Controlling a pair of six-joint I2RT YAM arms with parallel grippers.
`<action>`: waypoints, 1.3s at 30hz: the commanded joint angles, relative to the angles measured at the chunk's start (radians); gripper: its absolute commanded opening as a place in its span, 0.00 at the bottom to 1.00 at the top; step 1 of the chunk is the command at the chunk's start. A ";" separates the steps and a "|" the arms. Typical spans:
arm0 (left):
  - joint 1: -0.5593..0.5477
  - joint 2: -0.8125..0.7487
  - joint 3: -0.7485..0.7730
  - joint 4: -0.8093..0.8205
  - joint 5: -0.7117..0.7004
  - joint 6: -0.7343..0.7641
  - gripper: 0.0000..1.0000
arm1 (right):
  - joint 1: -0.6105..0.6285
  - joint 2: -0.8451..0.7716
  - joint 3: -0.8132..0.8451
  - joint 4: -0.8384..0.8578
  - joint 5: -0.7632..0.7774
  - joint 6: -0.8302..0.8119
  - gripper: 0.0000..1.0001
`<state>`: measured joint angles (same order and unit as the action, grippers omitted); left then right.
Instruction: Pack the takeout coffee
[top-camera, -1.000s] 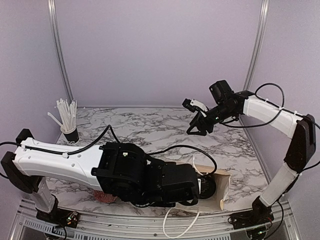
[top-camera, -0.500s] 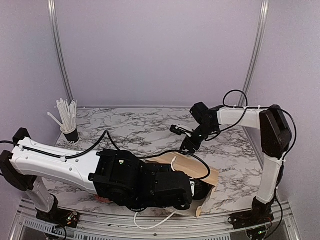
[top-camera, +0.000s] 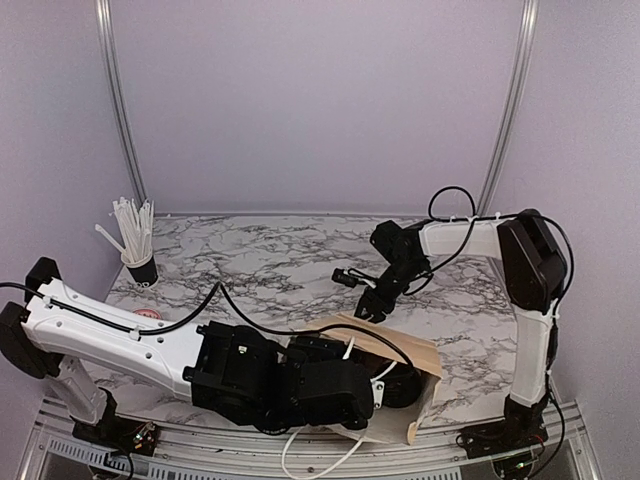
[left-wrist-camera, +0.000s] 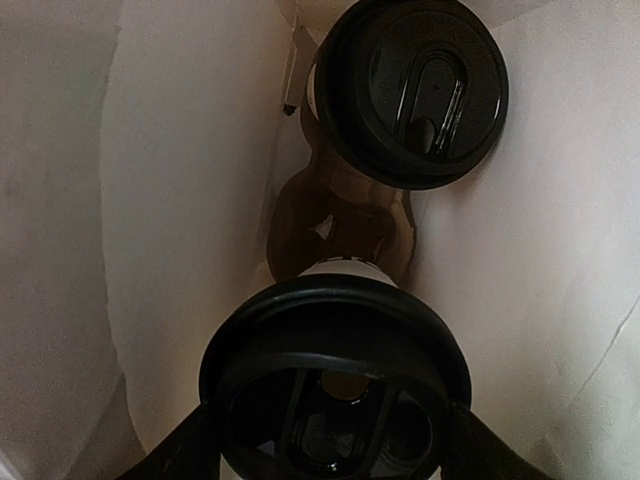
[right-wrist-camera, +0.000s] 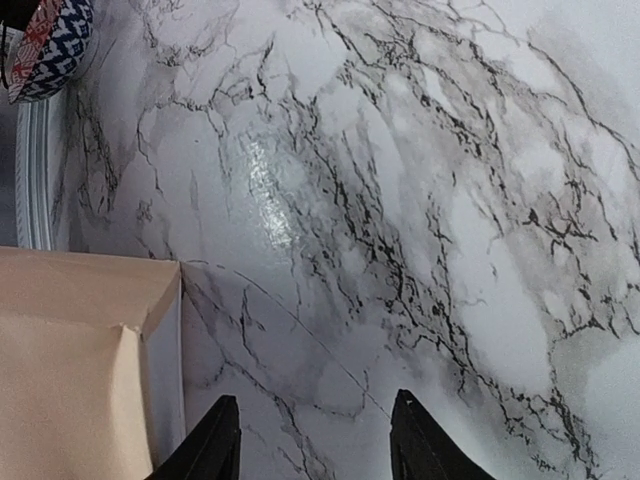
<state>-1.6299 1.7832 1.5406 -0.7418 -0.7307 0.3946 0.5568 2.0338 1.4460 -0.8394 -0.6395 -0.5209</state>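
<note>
Lids (left-wrist-camera: 410, 90): black plastic, smooth and glossy, catching highlights.
Cup (left-wrist-camera: 340, 268): white paper wall, matt.
Carrier (left-wrist-camera: 340, 215): brown pulp, dull and rough-looking.
Bag (right-wrist-camera: 70, 380): tan paper, matt, creased outside; inside pale and smooth.
Table (right-wrist-camera: 400, 200): marble-patterned top, smooth with a glossy sheen.
Bowl (right-wrist-camera: 50, 40): printed pattern, material not discernible.
Frame posts (top-camera: 118, 100): silver metal, satin finish.

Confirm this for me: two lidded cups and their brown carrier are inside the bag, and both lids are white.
Not quite: both lids are black, not white. The left wrist view shows the far lid and near lid over the brown carrier, inside the bag.
</note>
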 joint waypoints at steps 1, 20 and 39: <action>-0.004 -0.062 -0.039 0.126 -0.022 0.069 0.56 | 0.019 0.033 0.041 -0.053 -0.076 -0.032 0.49; 0.016 -0.018 -0.085 0.156 0.037 0.144 0.56 | 0.068 0.017 0.059 -0.071 -0.111 -0.070 0.48; 0.026 0.026 -0.131 0.176 0.049 0.185 0.56 | 0.102 -0.003 0.037 -0.038 -0.086 -0.031 0.48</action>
<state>-1.6165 1.7901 1.4319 -0.5858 -0.6811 0.5655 0.6373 2.0632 1.4731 -0.8906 -0.7170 -0.5682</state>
